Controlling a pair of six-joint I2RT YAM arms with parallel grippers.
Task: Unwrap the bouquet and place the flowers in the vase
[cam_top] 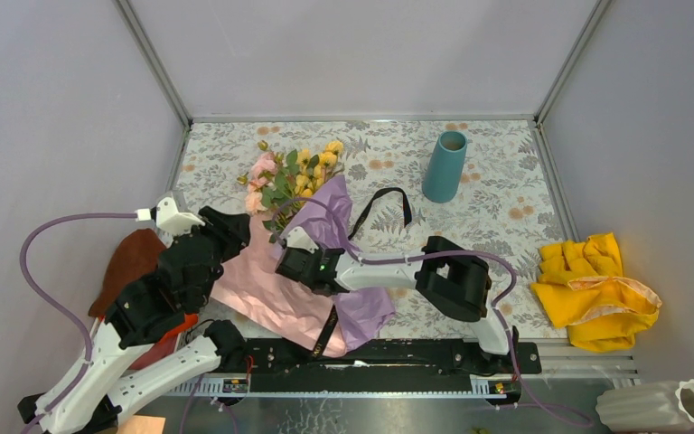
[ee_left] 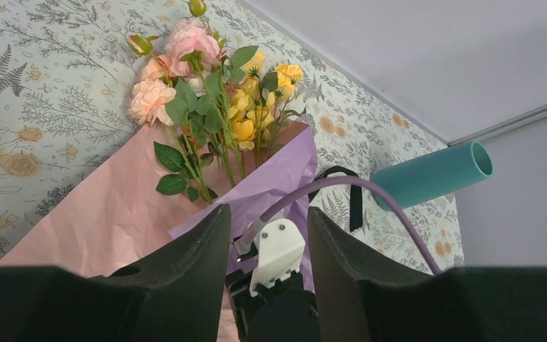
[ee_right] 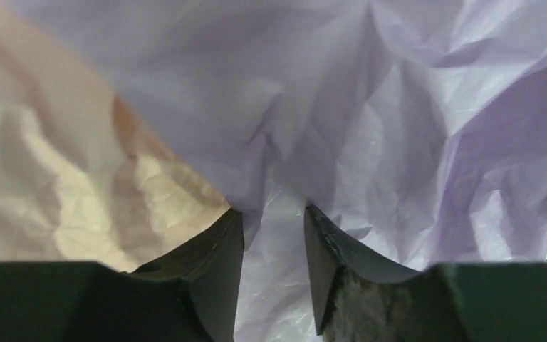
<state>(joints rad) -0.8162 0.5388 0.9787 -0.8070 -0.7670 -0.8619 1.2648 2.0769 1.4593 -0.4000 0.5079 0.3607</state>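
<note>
The left tool (ee_left: 267, 214) hangs spread, empty, over the pink paper (ee_left: 100, 214) near the flowers (ee_left: 214, 92). The right tool (ee_right: 272, 210) (fingers likewise apart) noses against the lilac paper (ee_right: 327, 107).

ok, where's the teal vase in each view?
Top external: vase stands upright, upper right of centre, to the right of the flowers.
Left wrist: vase at the right edge, mid-height, looking sideways from the camera's tilt.
Right wrist: not in it.
Shared landmark: the lilac paper, seen in all three views.
</note>
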